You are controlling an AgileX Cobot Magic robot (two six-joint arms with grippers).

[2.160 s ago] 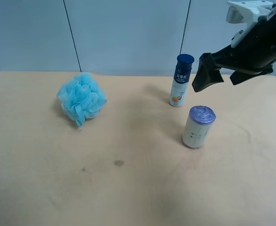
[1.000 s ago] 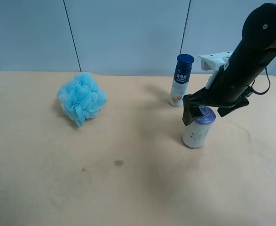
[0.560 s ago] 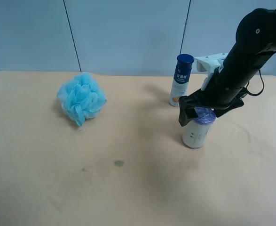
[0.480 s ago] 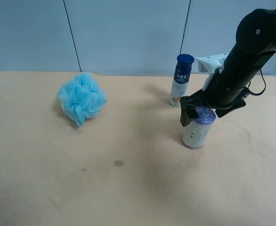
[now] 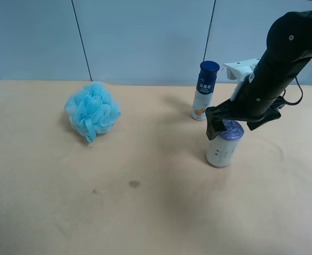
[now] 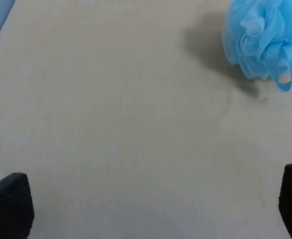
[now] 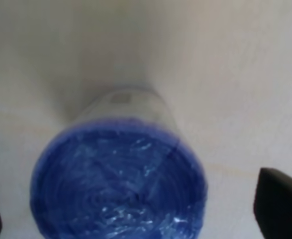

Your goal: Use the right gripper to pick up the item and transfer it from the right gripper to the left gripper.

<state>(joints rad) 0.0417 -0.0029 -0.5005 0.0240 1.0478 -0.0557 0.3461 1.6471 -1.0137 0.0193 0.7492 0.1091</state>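
Left claw (image 6: 150, 204) hangs spread wide over bare tabletop (image 6: 111, 124) near the blue pouf (image 5: 91, 110), holding nothing, likely parked to await the handover. Further right, just past the blue-capped bottle (image 5: 204, 91), the item (image 5: 223, 149) stands upright on the tabletop. Right claw (image 5: 231, 123) is also released, straddling the roll's purple top without pinching it, seemingly lined up for a grasp. Two seconds ago it hovered high by the bottle. It has since descended, and the roll has not moved.
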